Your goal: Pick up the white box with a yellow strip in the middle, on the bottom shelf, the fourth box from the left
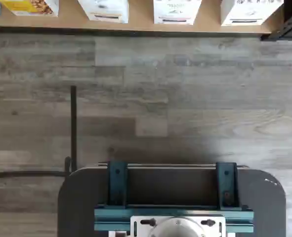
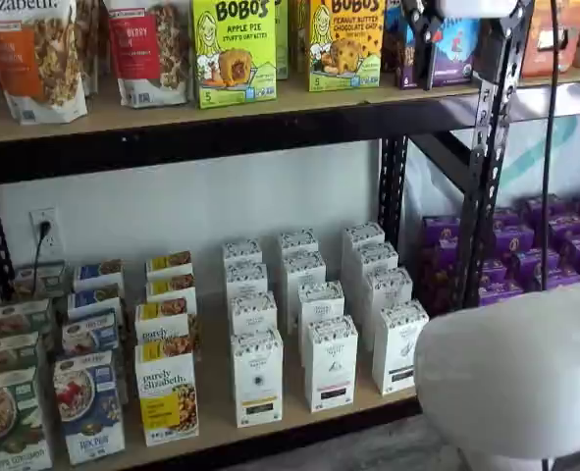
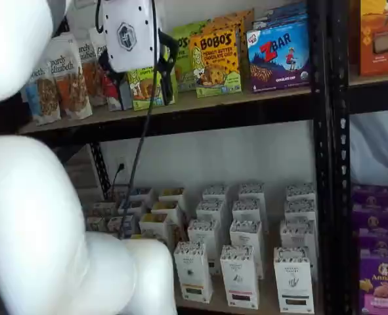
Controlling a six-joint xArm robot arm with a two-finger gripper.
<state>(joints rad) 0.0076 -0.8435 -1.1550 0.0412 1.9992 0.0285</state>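
Even, soft indoor light; all views slightly blurry (nearby arm parts most), no glare.

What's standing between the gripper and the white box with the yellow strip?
Nothing visible. The white box fronts its row on the bottom shelf, with bare space before it; the gripper hangs high, beside the upper shelf.

The white box (image 2: 257,377) at the bottom shelf (image 2: 299,417) front edge, between two neighbouring cartons.
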